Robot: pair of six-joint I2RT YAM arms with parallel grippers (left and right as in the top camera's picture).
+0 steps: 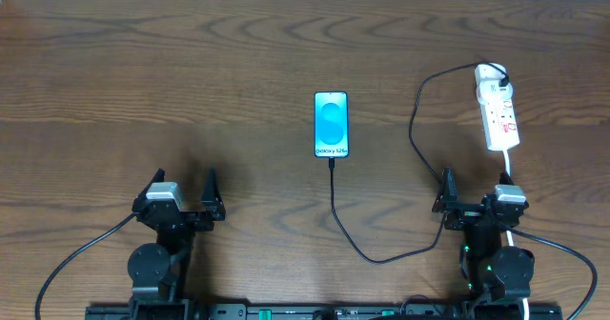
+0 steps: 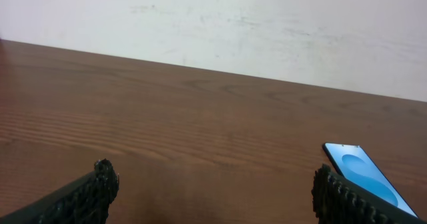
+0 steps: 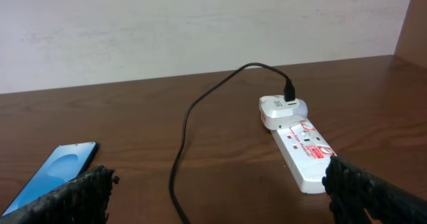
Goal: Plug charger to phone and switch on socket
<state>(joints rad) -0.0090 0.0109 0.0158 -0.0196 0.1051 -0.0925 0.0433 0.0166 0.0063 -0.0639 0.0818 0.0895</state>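
Presently, item by item. Left gripper (image 1: 183, 180): released, jaws spread wide, nothing between them, at the near left of the wooden table (image 1: 238, 63); right gripper (image 1: 474, 189): likewise released and empty, near right, just short of the socket's near end. Phone (image 1: 331, 124): flat, screen up and lit, mid-table, well apart from both grippers. Charger (image 1: 335, 210): black cable, tip at the phone's near short edge and apparently seated, though the overhead view is too small to confirm; it loops toward the right arm, then climbs to a white adapter (image 3: 280, 109) plugged into the far end of the socket (image 1: 499, 118). Socket: white power strip, lengthwise at far right; switch position cannot be told. Hazards, judged: the slack loop lies beside the right gripper, so a reach for the switch could snag it and pull the tip out or drag the phone; the strip looks light and unanchored, so an off-centre press may slide it rather than trip the switch.
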